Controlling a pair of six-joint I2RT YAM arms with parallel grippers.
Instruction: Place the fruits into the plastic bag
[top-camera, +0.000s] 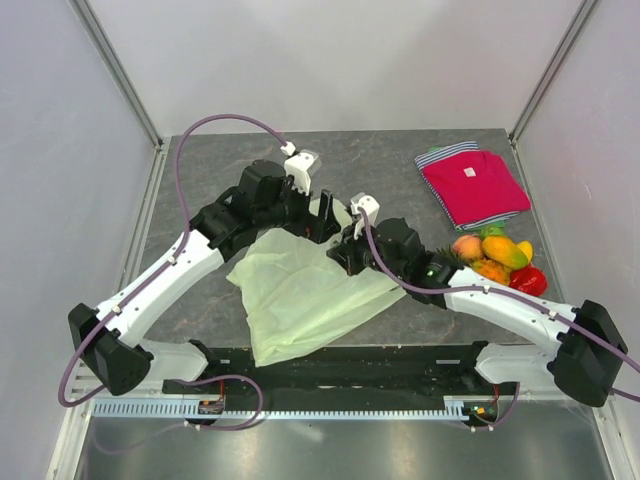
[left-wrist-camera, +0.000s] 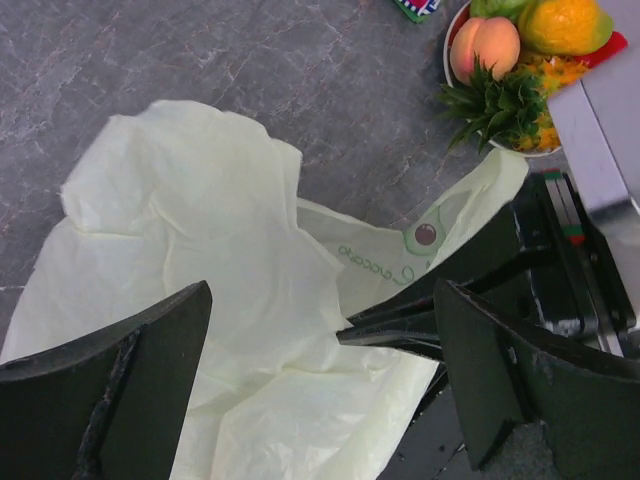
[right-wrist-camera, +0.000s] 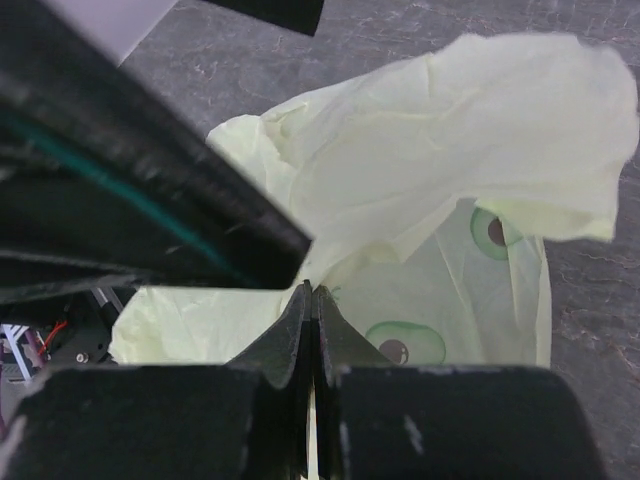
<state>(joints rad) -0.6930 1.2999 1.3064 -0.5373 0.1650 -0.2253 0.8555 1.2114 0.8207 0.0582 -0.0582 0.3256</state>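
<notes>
The pale-green plastic bag (top-camera: 300, 290) hangs crumpled above the table between my arms. My right gripper (top-camera: 340, 254) is shut on the bag's edge; in the right wrist view its fingertips (right-wrist-camera: 312, 300) are pinched together on the film, with the bag's mouth (right-wrist-camera: 450, 300) open beyond. My left gripper (top-camera: 322, 218) is open, its jaws wide apart above the bag (left-wrist-camera: 230, 230), holding nothing. The fruits sit piled at the right: peach (top-camera: 466, 246), mango-like piece (top-camera: 503, 250), pineapple (top-camera: 488, 270), red piece (top-camera: 528, 281). The peach (left-wrist-camera: 485, 45) and pineapple crown (left-wrist-camera: 495, 100) also show in the left wrist view.
A folded red shirt (top-camera: 475, 185) lies at the back right, behind the fruits. The fruits rest on a round plate whose rim (left-wrist-camera: 447, 60) shows in the left wrist view. The two grippers are close together over the bag's upper edge.
</notes>
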